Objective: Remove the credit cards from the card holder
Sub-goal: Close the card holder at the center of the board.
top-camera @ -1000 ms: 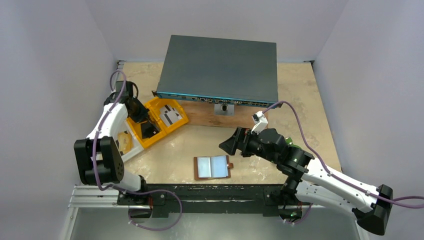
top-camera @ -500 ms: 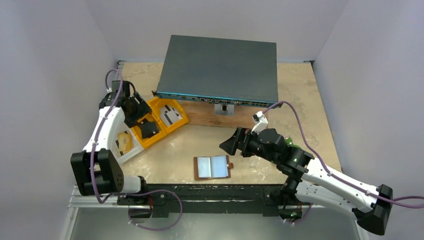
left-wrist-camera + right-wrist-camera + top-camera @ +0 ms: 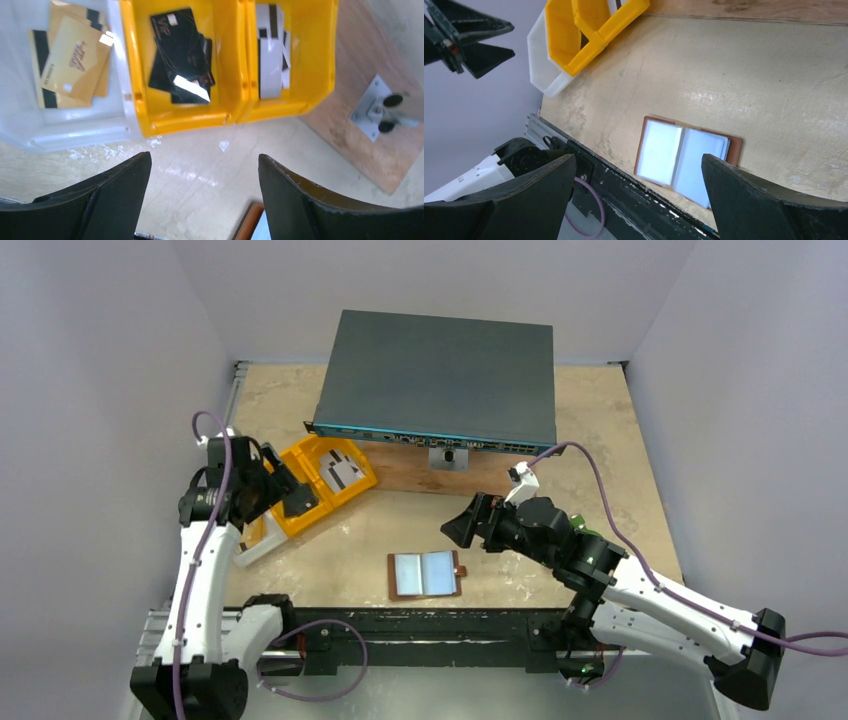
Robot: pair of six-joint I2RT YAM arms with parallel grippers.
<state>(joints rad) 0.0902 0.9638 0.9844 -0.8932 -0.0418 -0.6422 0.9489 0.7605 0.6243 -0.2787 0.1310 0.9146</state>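
The brown card holder (image 3: 425, 574) lies open near the table's front edge, pale pockets up (image 3: 684, 155); its corner shows in the left wrist view (image 3: 248, 221). Whether its pockets hold anything I cannot tell. Black credit cards (image 3: 182, 55) lie in the yellow tray's left compartment and white-grey striped ones (image 3: 270, 55) in its right (image 3: 340, 472). My left gripper (image 3: 298, 498) (image 3: 203, 157) hangs open and empty above the tray's near edge. My right gripper (image 3: 457, 527) (image 3: 638, 157) is open and empty, up and to the right of the holder.
The yellow tray (image 3: 352, 453) (image 3: 185, 120) sits at left, a clear box (image 3: 255, 545) (image 3: 75, 137) with gold cards (image 3: 70, 60) beside it. A grey network switch (image 3: 440, 375) rests on a wooden board (image 3: 410, 478) at the back. Walls close three sides.
My left gripper has gone from shut to open and drawn back toward the near left, away from over the yellow tray. The right arm and the card holder have not moved.
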